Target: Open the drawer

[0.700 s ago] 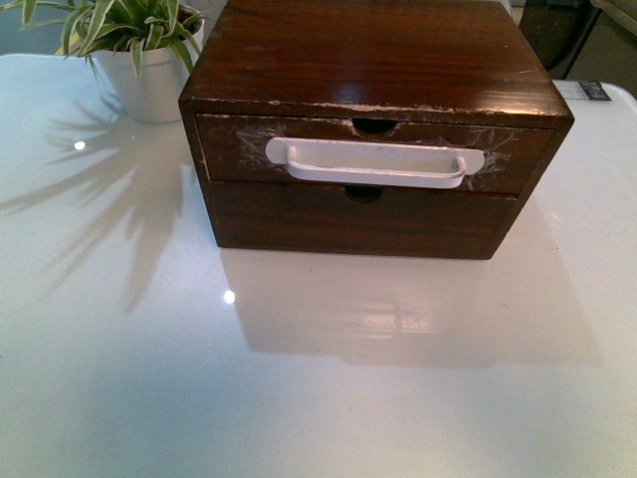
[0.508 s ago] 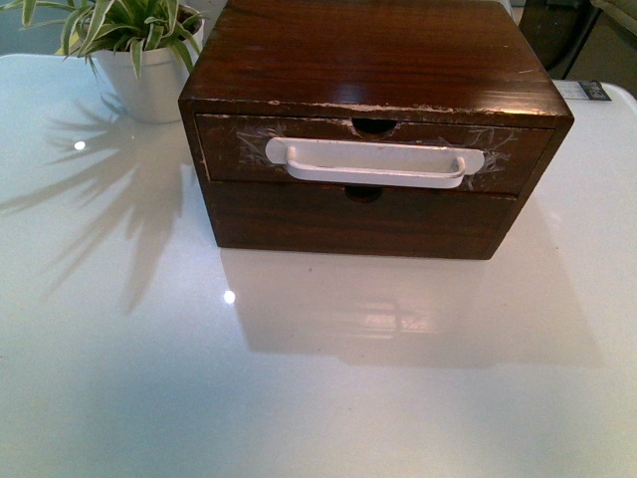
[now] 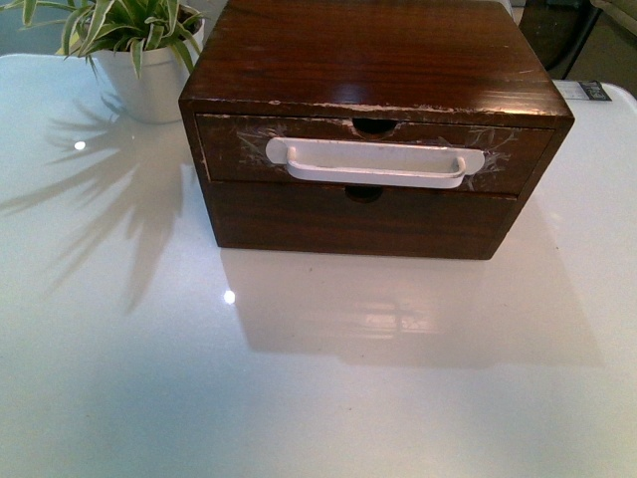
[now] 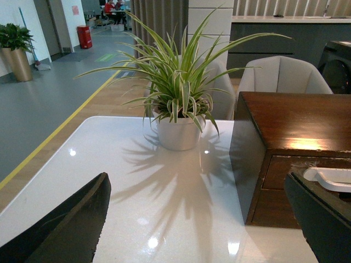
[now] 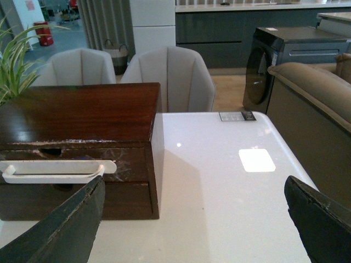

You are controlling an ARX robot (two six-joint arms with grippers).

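Drawer (image 3: 375,162) is observed shut, toward the surface's (image 3: 318,398) far edge. Left gripper (image 4: 197,181) and right gripper (image 5: 194,182) are held wide open, apart from it.

shallow dark-brown drawer (image 3: 239,149), shut flush; long white bar handle (image 3: 374,162); whitish scratches; half-round notch in top edge

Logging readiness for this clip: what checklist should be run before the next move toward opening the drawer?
1. Drawer shut in the box: ok.
2. Handle free, nothing on it: ok.
3. Left hand open: ok.
4. Right hand open: ok.
5. A hand at the handle: not ok; both are short of the box, and neither shows in the front view.
6. Plant beside the box, out of the drawer's path: ok.
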